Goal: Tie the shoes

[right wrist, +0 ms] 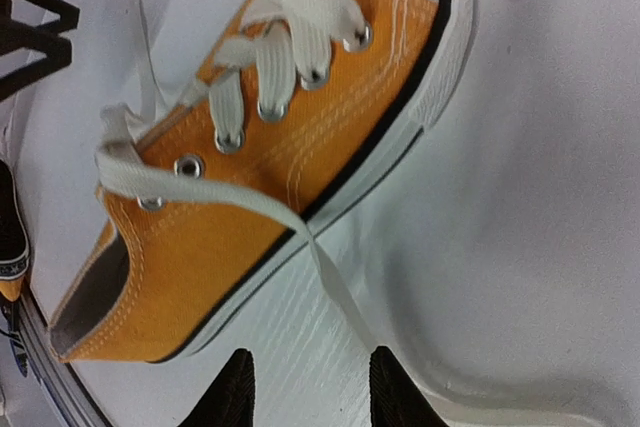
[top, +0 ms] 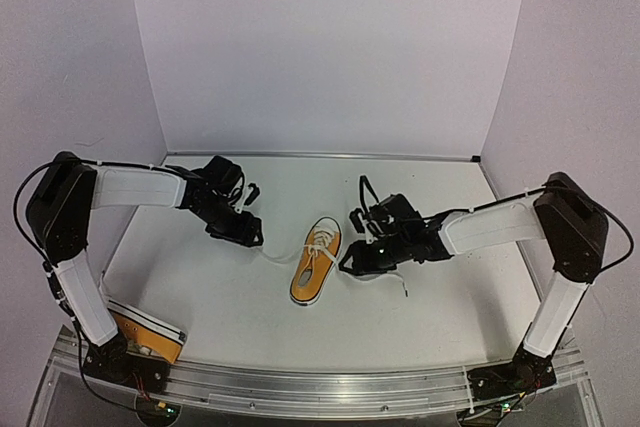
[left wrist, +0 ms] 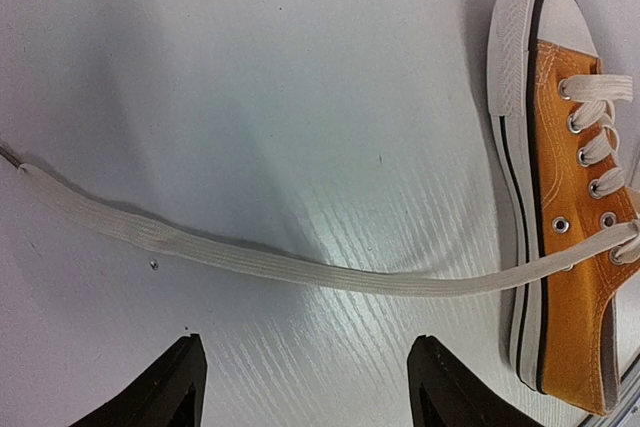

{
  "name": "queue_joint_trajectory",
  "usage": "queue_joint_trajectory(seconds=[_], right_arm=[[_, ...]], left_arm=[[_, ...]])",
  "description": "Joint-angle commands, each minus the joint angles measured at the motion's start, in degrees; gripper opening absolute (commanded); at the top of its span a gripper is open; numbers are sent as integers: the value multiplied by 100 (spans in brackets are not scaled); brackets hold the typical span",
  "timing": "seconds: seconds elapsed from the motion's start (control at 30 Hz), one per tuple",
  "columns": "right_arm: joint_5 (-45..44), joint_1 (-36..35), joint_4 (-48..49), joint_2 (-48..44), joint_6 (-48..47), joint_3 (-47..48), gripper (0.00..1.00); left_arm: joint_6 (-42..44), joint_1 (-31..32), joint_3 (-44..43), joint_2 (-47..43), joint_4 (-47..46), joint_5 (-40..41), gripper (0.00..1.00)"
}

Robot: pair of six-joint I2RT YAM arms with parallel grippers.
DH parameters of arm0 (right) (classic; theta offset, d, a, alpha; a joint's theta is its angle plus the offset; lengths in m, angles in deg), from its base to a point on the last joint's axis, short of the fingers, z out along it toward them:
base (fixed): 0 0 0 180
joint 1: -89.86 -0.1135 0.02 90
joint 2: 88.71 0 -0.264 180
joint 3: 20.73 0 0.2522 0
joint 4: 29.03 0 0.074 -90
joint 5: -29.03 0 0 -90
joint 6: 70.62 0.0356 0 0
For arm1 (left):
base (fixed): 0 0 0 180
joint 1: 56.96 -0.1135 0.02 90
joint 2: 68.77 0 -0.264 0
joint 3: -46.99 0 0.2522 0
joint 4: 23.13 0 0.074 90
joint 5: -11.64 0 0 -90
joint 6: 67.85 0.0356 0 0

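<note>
**Task item.** One orange-yellow canvas low-top sneaker (top: pixel 313 265) stands on its white rubber sole near the middle of the white bench (top: pixel 230 297). Its ribbed toe cap points toward the back. Flat woven white laces pass through metal eyelets, and both ends lie loose.

**Laces.** The left lace end (left wrist: pixel 300 272) trails flat across the bench, away from the shoe. The right lace end (right wrist: pixel 335 287) drops over the sole onto the surface.

**Hands.** The left hand (left wrist: pixel 310 392) hovers with its black fingers wide apart and holds nothing. The right hand (right wrist: pixel 310 392) is partly open. The lace runs toward its gap, but contact cannot be determined.

**Second item.** The second sneaker (top: pixel 148 335) sits at the near left corner, partly behind the left arm.

**Surroundings.** The bench is glossy with a fine ribbed grain. Plain pale panels (top: pixel 330 47) enclose three sides, and an aluminium rail (top: pixel 320 379) edges the front.
</note>
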Motion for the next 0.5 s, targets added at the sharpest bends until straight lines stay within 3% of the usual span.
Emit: queue_joint_trajectory(seconds=[0.0,0.1,0.17,0.47], right_arm=[[-549,286,25,239,-375,617,37],[-414,389,4,660,-528,948,37],[-247,395,4,932,-617,1189,37],[22,394,-50,1613,-767,2074,36]], left_arm=[[-20,7,78,-345,-168,58,73],[18,3,104,-438,-164,85,81],[58,3,127,-517,-161,63,98],[-120,3,388,-925,-519,101,100]])
